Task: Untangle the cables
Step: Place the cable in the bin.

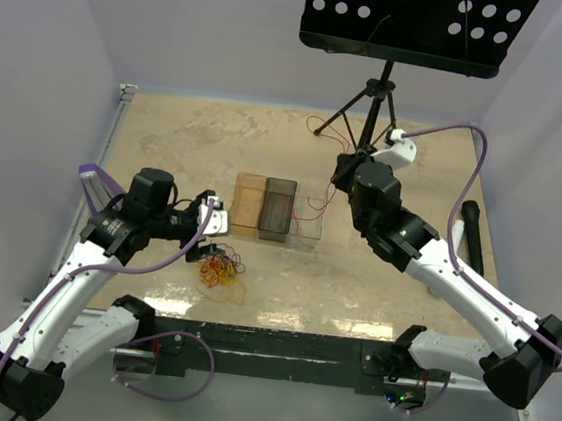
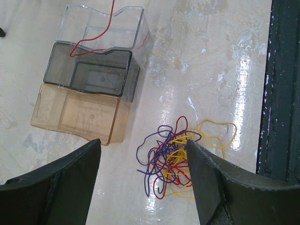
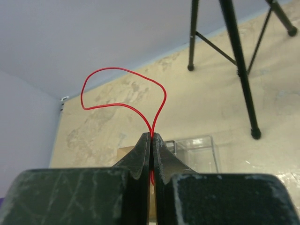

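Observation:
A tangle of thin yellow, red and purple cables (image 1: 222, 270) lies on the table near the front edge. My left gripper (image 1: 215, 219) hovers open just above and behind it. In the left wrist view the tangle (image 2: 180, 161) sits between and beyond the open fingers (image 2: 70, 183), partly behind the right one. My right gripper (image 1: 340, 172) is raised behind the bins and shut on a single red cable (image 3: 115, 68), which loops up past the fingertips (image 3: 152, 135). Its lower end trails into the clear bin (image 1: 310, 219).
Three small bins stand side by side mid-table: orange (image 2: 77, 110), dark grey (image 2: 89, 70) and clear (image 2: 101, 28). A music stand tripod (image 1: 373, 105) stands at the back. A black stick-like object (image 1: 472, 236) lies at the right. A dark rail (image 2: 281, 93) runs along the near edge.

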Available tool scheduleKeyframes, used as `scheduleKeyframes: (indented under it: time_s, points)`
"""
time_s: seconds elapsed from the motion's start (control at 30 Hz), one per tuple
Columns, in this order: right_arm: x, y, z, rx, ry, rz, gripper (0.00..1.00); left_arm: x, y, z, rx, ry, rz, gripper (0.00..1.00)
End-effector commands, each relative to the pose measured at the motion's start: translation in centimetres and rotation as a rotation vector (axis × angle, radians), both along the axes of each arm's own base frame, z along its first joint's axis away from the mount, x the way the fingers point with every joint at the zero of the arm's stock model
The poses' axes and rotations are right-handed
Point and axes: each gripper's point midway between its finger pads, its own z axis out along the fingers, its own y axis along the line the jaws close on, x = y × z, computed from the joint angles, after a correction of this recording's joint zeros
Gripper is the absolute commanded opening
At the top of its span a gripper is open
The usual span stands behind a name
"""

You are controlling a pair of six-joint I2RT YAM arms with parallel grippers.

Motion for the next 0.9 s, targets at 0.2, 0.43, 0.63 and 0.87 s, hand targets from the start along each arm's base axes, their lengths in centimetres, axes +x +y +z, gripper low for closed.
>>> scheduleKeyframes:
  time_s: [0.2, 0.43, 0.63, 0.87]
  points:
    - [-1.0, -6.9, 3.1, 0.029, -0.063, -0.21, 0.0, 0.0, -0.4, 0.6, -0.025, -0.01, -0.017, 0.78]
    - [-1.0, -8.7, 2.7, -0.017, -0.056, -0.269, 0.0, -0.1, -0.2, 0.3, -0.018, -0.007, -0.014, 0.78]
    - [-0.3, -7.3, 0.7, -0.034, -0.027, -0.216, 0.0, 0.0, -0.4, 0.3, -0.023, -0.001, -0.018, 0.78]
    - [1.6, -4.5, -2.2, -0.058, 0.023, -0.148, 0.0, -0.1, -0.4, 0.3, -0.022, 0.0, -0.017, 0.78]
